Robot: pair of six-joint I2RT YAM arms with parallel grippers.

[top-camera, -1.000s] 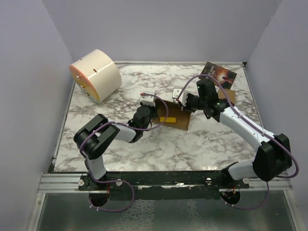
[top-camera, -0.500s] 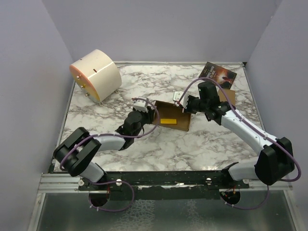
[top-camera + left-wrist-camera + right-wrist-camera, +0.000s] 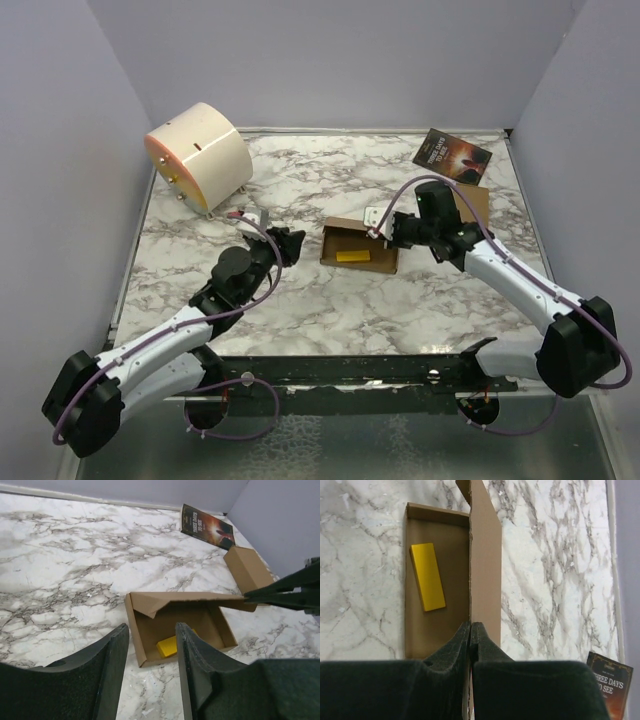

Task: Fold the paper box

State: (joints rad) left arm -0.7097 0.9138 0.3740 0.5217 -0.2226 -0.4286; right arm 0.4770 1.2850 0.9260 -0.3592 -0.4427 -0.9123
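Box [image 3: 372,258] lies mid-bench [image 3: 300,180], tray open, yellow block [image 3: 427,577] inside. Right gripper [image 3: 470,628] clenched on lid flap [image 3: 485,555], keeping it raised, probably to swing it over tray. Left gripper [image 3: 151,635] released, apart from box, leaving room.

The white-and-black left arm [image 3: 160,350] stretches from the lower left of the top view toward the centre. Its black 2-finger left gripper [image 3: 287,243] has its jaws parted (a clear gap in the wrist view). The matching right arm [image 3: 510,275] bends in from the lower right, and the right gripper [image 3: 471,628] has its jaws pinched together on a flap of the plain brown cardboard paper box [image 3: 485,555].
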